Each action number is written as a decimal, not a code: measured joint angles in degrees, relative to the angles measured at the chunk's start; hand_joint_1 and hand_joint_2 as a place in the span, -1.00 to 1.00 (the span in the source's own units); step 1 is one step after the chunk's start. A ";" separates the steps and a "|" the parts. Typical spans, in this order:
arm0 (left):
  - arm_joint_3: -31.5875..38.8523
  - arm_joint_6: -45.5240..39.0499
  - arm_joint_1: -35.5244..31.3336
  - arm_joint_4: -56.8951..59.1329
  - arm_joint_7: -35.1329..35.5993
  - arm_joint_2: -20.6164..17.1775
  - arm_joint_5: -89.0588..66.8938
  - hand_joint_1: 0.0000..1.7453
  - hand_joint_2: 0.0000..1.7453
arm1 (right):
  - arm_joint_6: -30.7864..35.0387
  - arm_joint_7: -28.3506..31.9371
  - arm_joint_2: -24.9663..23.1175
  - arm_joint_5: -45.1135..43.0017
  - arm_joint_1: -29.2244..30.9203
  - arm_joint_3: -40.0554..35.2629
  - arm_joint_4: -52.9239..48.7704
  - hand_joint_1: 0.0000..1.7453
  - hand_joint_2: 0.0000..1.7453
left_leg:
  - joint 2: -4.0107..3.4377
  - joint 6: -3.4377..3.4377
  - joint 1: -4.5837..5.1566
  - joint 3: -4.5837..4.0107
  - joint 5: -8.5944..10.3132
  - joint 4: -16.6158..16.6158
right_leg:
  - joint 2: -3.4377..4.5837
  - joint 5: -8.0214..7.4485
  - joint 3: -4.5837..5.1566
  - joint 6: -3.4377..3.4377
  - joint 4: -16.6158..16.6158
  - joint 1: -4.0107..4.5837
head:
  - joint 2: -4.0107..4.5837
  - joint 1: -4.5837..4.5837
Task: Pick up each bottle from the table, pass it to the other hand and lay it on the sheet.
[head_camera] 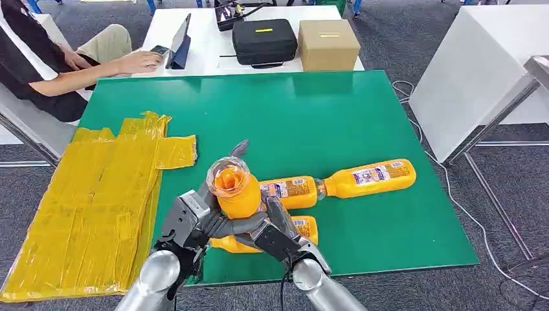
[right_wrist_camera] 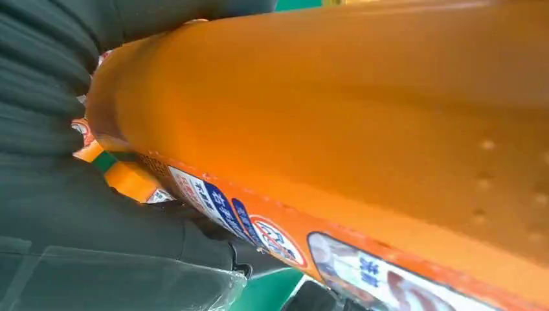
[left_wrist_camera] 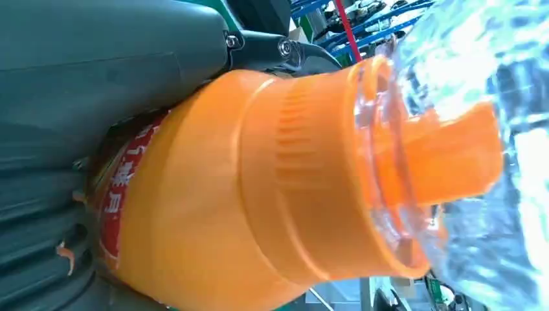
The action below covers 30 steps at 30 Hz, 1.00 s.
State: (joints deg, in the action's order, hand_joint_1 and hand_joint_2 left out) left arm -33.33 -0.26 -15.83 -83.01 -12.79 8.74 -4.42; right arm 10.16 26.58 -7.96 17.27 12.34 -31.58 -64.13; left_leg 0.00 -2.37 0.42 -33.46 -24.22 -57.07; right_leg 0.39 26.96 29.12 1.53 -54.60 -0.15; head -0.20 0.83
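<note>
Both robot hands are at one upright orange bottle (head_camera: 233, 189) above the counter's (head_camera: 336, 116) near edge: the left robot hand (head_camera: 188, 223) is open around its body and the right robot hand (head_camera: 275, 233) grips it. Full, rigid and smooth-walled, it likely feels heavy and slippery, so the labelled mid-body beats the clear cap (left_wrist_camera: 453, 129) for gripping.

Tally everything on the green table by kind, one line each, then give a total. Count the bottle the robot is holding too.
Orange bottles: 4, one upright held by the right robot hand, three lying on the green table
Yellow sheet: 1
Total: 5
</note>
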 measured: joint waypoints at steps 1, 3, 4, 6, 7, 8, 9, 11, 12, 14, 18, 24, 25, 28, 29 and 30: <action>0.00 0.11 0.00 0.00 0.04 0.02 0.00 -1.00 1.00 | -0.05 0.09 -0.02 0.06 0.05 -0.02 0.13 1.00 1.00 | 0.00 0.00 0.00 0.00 0.00 0.00 | 0.00 0.00 0.00 0.00 0.00 0.00 | 0.02 0.00; 0.00 0.29 -0.02 0.00 0.11 0.13 0.00 -1.00 1.00 | -0.05 0.35 -0.02 0.31 0.34 -0.15 0.50 1.00 1.00 | -0.01 0.00 -0.01 0.00 0.00 0.00 | 0.00 0.00 0.00 0.00 0.00 0.00 | 0.02 0.00; 0.00 0.33 -0.04 0.00 0.11 0.13 0.02 -1.00 1.00 | -0.05 0.37 -0.02 0.42 0.50 -0.22 0.66 1.00 1.00 | -0.01 0.00 -0.01 0.01 0.00 0.00 | 0.00 0.00 0.00 0.00 0.00 0.00 | 0.02 0.00; 0.00 0.35 -0.04 0.00 0.18 0.13 0.09 -1.00 1.00 | -0.05 0.39 -0.04 0.57 0.86 -0.50 1.11 1.00 1.00 | -0.01 0.00 -0.01 0.01 0.00 0.00 | 0.00 0.00 0.00 0.00 0.00 0.00 | 0.02 0.00; 0.02 0.35 -0.04 0.00 0.20 0.13 0.09 -1.00 1.00 | -0.05 0.39 -0.04 0.61 1.00 -0.63 1.33 1.00 1.00 | -0.01 0.00 -0.01 0.01 0.00 0.00 | 0.00 0.00 0.00 0.00 0.00 0.00 | 0.02 0.00; 0.02 0.35 -0.04 0.00 0.20 0.13 0.11 0.60 1.00 | -0.04 0.39 -0.04 0.72 1.14 -0.72 1.53 1.00 1.00 | -0.01 0.00 -0.02 0.01 0.00 0.00 | 0.00 0.00 0.00 0.00 0.00 0.00 | 0.02 0.00; 0.04 0.37 -0.04 0.00 0.20 0.13 0.15 0.92 1.00 | -0.02 0.42 -0.04 0.72 1.27 -0.81 1.70 1.00 1.00 | -0.01 0.00 -0.02 0.01 0.00 0.00 | 0.00 0.00 0.00 0.00 0.00 0.01 | 0.02 0.00; 0.07 0.50 -0.04 0.00 0.20 0.13 0.35 1.00 1.00 | 0.02 0.44 -0.04 0.72 1.46 -0.98 2.03 1.00 1.00 | -0.01 0.00 -0.01 0.00 0.00 0.00 | 0.00 0.00 0.00 0.00 0.00 0.00 | 0.02 0.00; 0.07 0.63 -0.04 0.00 0.20 0.13 0.65 1.00 1.00 | 0.02 0.48 -0.13 0.70 1.57 -1.01 2.18 1.00 1.00 | -0.01 0.00 -0.01 0.00 0.00 0.00 | 0.00 0.00 0.01 0.00 0.00 0.00 | 0.02 0.00; 0.20 0.77 -0.05 0.00 0.18 0.15 1.14 1.00 1.00 | 0.02 0.48 -0.35 0.63 1.65 -1.01 2.36 1.00 1.00 | -0.01 0.00 -0.01 0.00 0.00 0.00 | 0.00 0.00 0.01 0.00 0.00 0.00 | 0.02 0.00; 0.42 0.98 0.32 0.04 -0.41 0.15 1.38 1.00 1.00 | 0.02 1.09 -0.37 0.35 1.55 -1.01 2.71 1.00 1.00 | -0.01 0.00 -0.01 0.00 0.00 0.00 | 0.00 0.00 0.02 0.00 0.00 0.00 | 0.02 0.00; 0.44 1.01 0.92 0.17 -1.55 0.15 1.38 1.00 1.00 | 0.41 2.84 -0.37 -0.11 1.50 -1.11 3.69 1.00 1.00 | -0.01 0.00 -0.01 0.00 0.00 0.00 | 0.00 0.00 0.02 0.00 0.00 0.00 | 0.02 0.00; 0.44 1.03 0.99 0.17 -1.66 0.15 1.38 1.00 1.00 | 0.46 3.04 -0.37 -0.22 1.48 -1.14 3.78 1.00 1.00 | -0.01 0.00 -0.01 0.00 0.00 0.00 | 0.00 0.00 0.02 0.00 0.00 0.00 | 0.00 0.00; 0.44 1.14 1.10 0.17 -1.73 0.15 1.38 1.00 1.00 | 0.76 3.56 -0.35 -0.68 1.23 -1.31 3.98 1.00 1.00 | -0.01 0.00 -0.01 0.00 0.00 0.00 | 0.00 0.00 0.02 0.00 0.00 0.00 | 0.00 0.00; 0.44 1.22 1.16 0.17 -1.79 0.15 1.38 1.00 1.00 | 0.79 3.71 -0.35 -0.87 1.14 -1.33 3.98 1.00 1.00 | -0.01 0.00 -0.01 0.00 0.00 0.00 | 0.00 0.00 0.02 0.00 0.00 0.00 | 0.02 0.00; 0.44 1.25 1.24 0.17 -1.86 0.15 1.38 1.00 1.00 | 0.79 3.85 -0.35 -0.98 1.07 -1.36 4.00 1.00 1.00 | -0.01 0.00 -0.01 0.00 0.00 0.00 | 0.00 0.00 0.02 0.00 0.00 0.00 | 0.00 0.00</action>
State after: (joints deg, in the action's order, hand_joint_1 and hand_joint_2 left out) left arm -32.89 0.98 -14.59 -82.84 -14.64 8.90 -3.04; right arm 10.95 30.43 -8.31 16.28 13.40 -32.94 -60.13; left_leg -0.01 -2.36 0.41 -33.46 -24.22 -57.07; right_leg 0.39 26.96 29.14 1.53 -54.60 -0.14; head -0.20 0.83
